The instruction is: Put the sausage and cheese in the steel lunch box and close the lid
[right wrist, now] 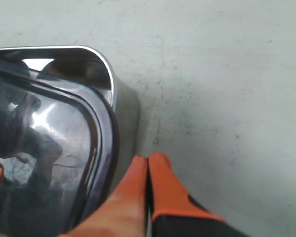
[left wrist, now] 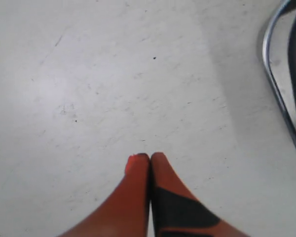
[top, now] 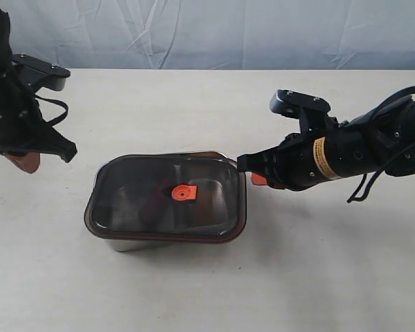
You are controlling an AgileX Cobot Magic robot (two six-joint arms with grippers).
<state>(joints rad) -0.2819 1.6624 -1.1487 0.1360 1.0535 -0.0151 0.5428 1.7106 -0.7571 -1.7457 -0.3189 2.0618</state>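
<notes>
The dark smoky lid with its orange valve tab lies on the steel lunch box, slightly askew, leaving the box's far right corner uncovered. The sausage and cheese are hidden under the dark lid. My right gripper is shut and empty, its orange tips right beside the box's right side and the lid. My left gripper hangs shut and empty over bare table left of the box; its fingers press together, and the box's rim shows at the view's edge.
The white table stretches all round the box, with a pale wrinkled backdrop behind its far edge. Both black arms hover low on either side of the box.
</notes>
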